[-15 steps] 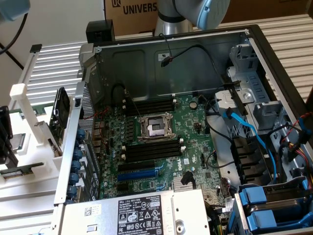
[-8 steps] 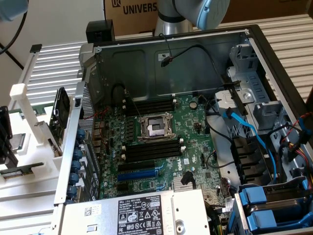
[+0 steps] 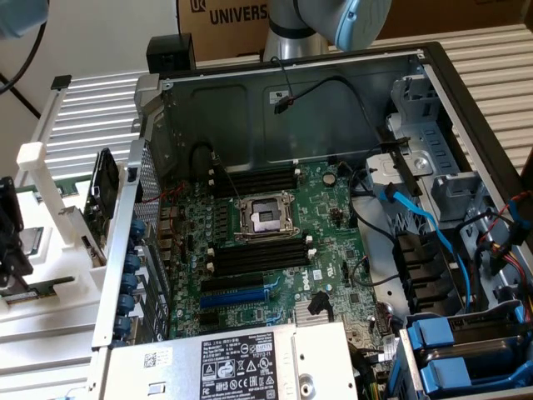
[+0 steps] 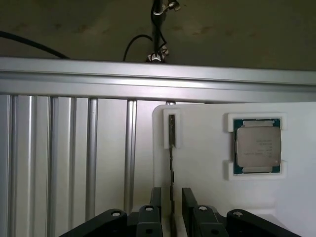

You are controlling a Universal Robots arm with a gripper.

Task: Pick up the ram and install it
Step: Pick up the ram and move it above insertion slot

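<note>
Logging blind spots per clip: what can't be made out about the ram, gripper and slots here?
- ram: wrist view, seen edge-on, so its chips and label are hidden; its near end runs out of frame between the fingers of the gripper.
- gripper: exterior view, cut off by that view's left edge.
- memory slots: exterior view, too small to tell whether they are latched open.

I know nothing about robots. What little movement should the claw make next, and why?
Probably lower the open gripper further, down around the ram. The stick stands on edge in the white holder, and the open gripper is still above it, lined up with one finger to each side. Nothing is held yet, so lowering before gripping seems the sensible step.
</note>
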